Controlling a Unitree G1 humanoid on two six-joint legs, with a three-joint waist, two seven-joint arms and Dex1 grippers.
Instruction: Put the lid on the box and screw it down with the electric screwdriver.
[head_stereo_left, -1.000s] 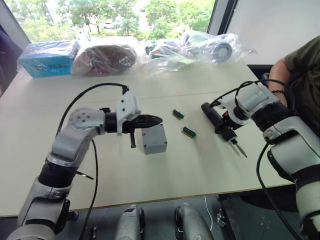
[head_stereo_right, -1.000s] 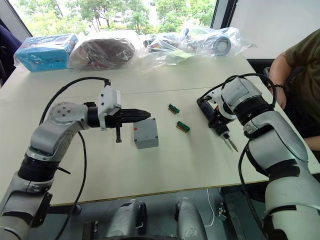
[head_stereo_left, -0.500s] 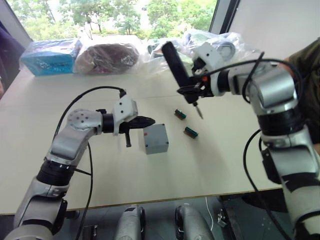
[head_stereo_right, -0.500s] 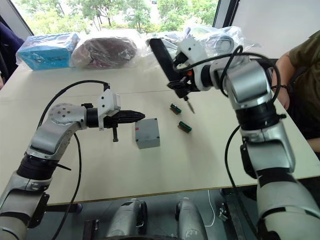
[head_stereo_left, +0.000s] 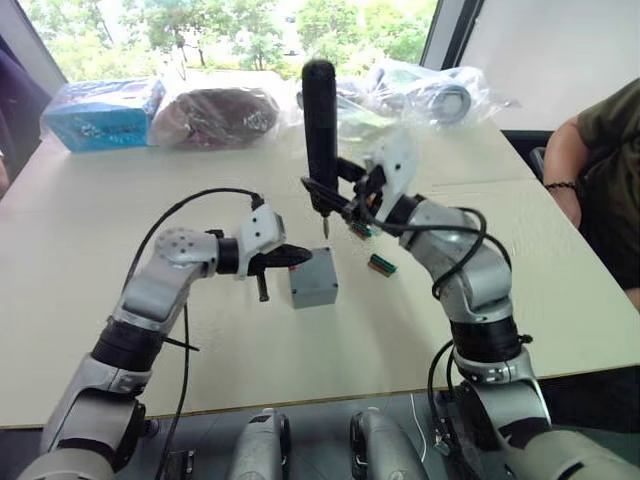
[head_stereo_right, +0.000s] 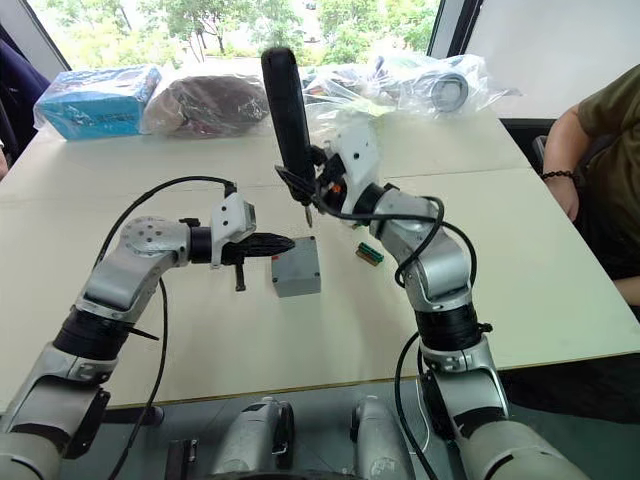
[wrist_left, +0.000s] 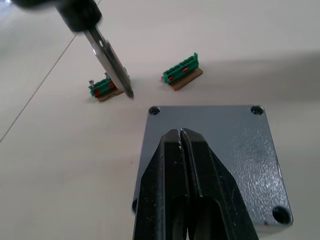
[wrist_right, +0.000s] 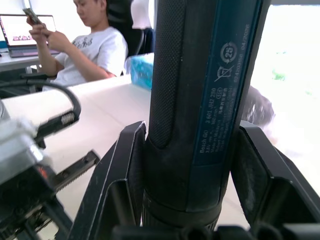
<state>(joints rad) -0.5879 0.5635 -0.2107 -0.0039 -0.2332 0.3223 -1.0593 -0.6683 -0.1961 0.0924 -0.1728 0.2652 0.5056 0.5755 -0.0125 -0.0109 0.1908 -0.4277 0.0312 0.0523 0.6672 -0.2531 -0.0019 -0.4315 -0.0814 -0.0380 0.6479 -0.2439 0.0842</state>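
The grey box (head_stereo_left: 316, 292) stands mid-table with the lid (wrist_left: 235, 150) seated flat on it, screw holes showing at its corners. My left gripper (wrist_left: 180, 132) is shut with nothing in it, its tips lying over the lid's top face. My right gripper (head_stereo_left: 326, 196) is shut on the electric screwdriver (head_stereo_left: 319, 120) and holds it upright above the box. The thin bit (wrist_left: 112, 60) points down, with its tip hovering just off one corner hole of the lid. Whether the tip touches anything cannot be told.
Two small green-red parts (head_stereo_left: 379, 264) (head_stereo_left: 358, 229) lie just right of the box. Clear plastic bags (head_stereo_left: 420, 95), a dark bundle (head_stereo_left: 215, 115) and a blue packet (head_stereo_left: 100, 110) line the table's far edge. A person (head_stereo_left: 600, 150) sits at the right.
My right arm swung the screwdriver from low at the right side of the table, up and across, to upright over the box. The left gripper stayed shut at the lid.
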